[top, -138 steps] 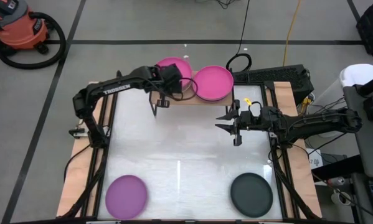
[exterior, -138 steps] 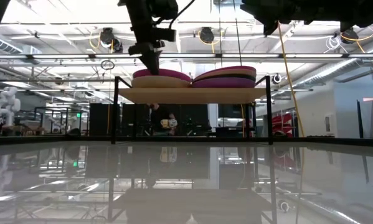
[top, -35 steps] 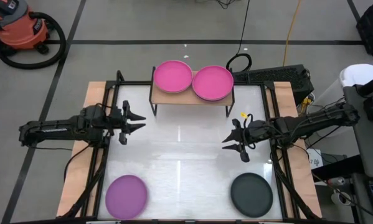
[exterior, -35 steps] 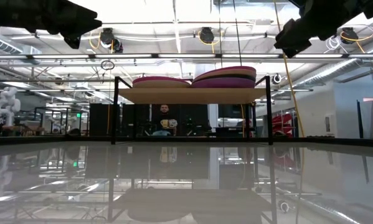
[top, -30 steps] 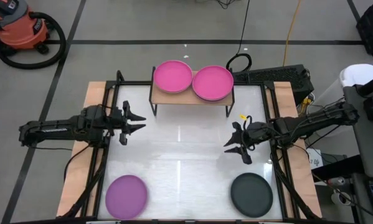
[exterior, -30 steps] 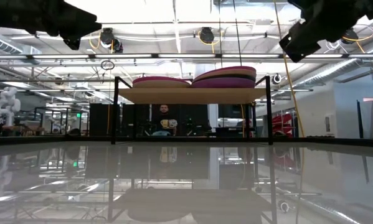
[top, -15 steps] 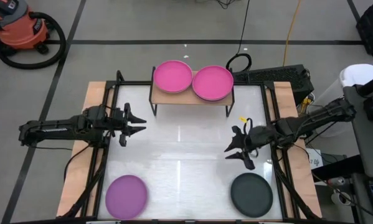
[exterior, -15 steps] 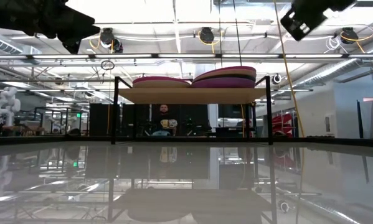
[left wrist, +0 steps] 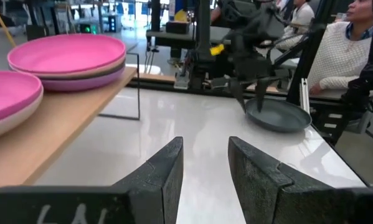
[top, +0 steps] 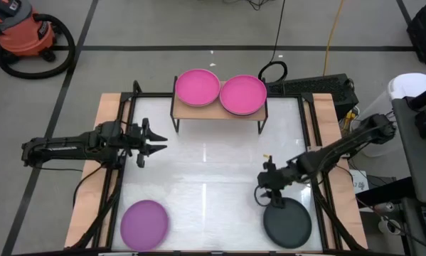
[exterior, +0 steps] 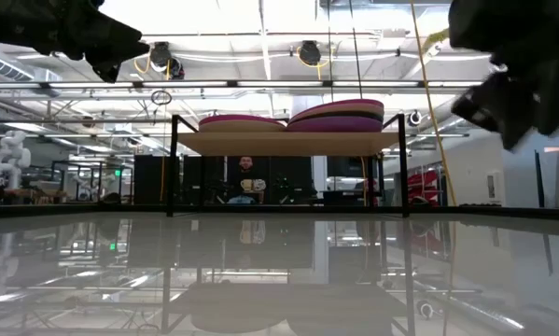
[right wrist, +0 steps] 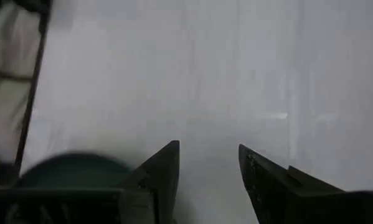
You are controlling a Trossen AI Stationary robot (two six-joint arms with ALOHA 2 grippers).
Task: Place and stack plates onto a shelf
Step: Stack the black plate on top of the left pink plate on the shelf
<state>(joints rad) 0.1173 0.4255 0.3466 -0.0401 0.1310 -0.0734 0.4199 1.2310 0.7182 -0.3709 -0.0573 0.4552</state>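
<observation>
Since the earlier frames the right gripper (top: 262, 190) had swung down and toward the near right corner, ending just above the far-left rim of the dark grey plate (top: 287, 222); the left arm had swung from the shelf to the left side of the table. Right arm reached in low from the right edge, wrist tilted down; its jaws were spread with nothing between them, the right wrist view showing bare white table (right wrist: 174, 74) in the gap and the grey plate's rim (right wrist: 74, 165) beside one finger. Left gripper (top: 154, 141) hovered over the left side of the table, level, pointing right, jaws apart and empty. The shelf (top: 220, 110) stood at the far edge with two magenta-topped stacks (top: 198, 87), (top: 242, 94). Purple plate (top: 144, 222) lay at the near left corner. The left wrist view showed the layers in the farther stack (left wrist: 68, 61), grey and purple under magenta, and a seated person (left wrist: 354, 46) beyond the table.
</observation>
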